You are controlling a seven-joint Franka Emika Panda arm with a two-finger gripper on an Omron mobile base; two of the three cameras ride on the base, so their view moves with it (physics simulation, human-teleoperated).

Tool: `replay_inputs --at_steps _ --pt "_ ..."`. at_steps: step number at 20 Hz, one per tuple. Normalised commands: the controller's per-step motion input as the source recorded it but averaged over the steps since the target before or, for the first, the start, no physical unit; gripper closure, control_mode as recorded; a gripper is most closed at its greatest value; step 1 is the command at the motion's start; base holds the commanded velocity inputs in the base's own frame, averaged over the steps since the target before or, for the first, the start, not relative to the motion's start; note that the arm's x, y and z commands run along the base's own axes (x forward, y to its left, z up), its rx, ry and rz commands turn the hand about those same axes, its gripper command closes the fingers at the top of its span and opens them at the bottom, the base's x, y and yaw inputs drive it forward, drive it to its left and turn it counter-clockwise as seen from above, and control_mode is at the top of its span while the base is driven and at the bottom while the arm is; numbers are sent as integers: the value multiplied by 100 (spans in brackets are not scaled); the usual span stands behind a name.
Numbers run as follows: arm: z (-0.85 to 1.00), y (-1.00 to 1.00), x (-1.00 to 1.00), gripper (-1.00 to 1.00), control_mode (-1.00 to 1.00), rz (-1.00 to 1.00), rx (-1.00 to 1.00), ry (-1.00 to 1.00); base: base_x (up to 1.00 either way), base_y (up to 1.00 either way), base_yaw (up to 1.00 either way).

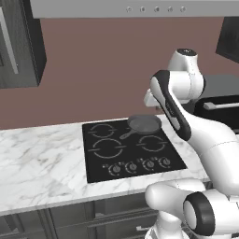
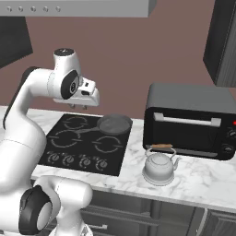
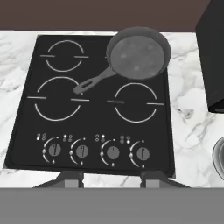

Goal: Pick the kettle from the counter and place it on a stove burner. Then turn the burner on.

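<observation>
The silver-grey kettle [image 2: 159,168] with its tan-topped handle stands on the white marble counter [image 2: 203,179], right of the black cooktop [image 2: 85,140] and in front of a toaster oven. A sliver of the kettle [image 3: 219,156] shows at the right edge of the hand view. The largest burner ring [image 3: 58,98] [image 1: 107,148] is at the cooktop's front left and bare. My gripper [image 2: 80,107] hangs high over the cooktop's front part, far left of the kettle. Its fingertips [image 3: 70,177] stand wide apart, open, with nothing between them.
A dark grey frying pan [image 3: 138,54] [image 1: 144,123] sits on the back right burner, handle pointing toward the cooktop's middle. Four round knobs [image 3: 96,152] line the cooktop's front edge. A black toaster oven [image 2: 189,120] stands at the back right. A range hood [image 2: 83,7] hangs overhead.
</observation>
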Motion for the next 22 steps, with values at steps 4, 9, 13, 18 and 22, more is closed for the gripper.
replay_inputs --at_steps 4,9,13,18,22 --pt "0 0 -13 -100 -100 0 0 0 0 0 0" --pt "0 -10 -35 -100 -100 -4 0 0 0 0 0" --pt "0 -19 -35 -100 -100 -7 0 0 0 0 0" --pt "-3 -27 -39 -100 -100 -11 0 0 0 0 0" --pt "-10 -35 -42 -100 -100 -14 0 0 0 0 0"
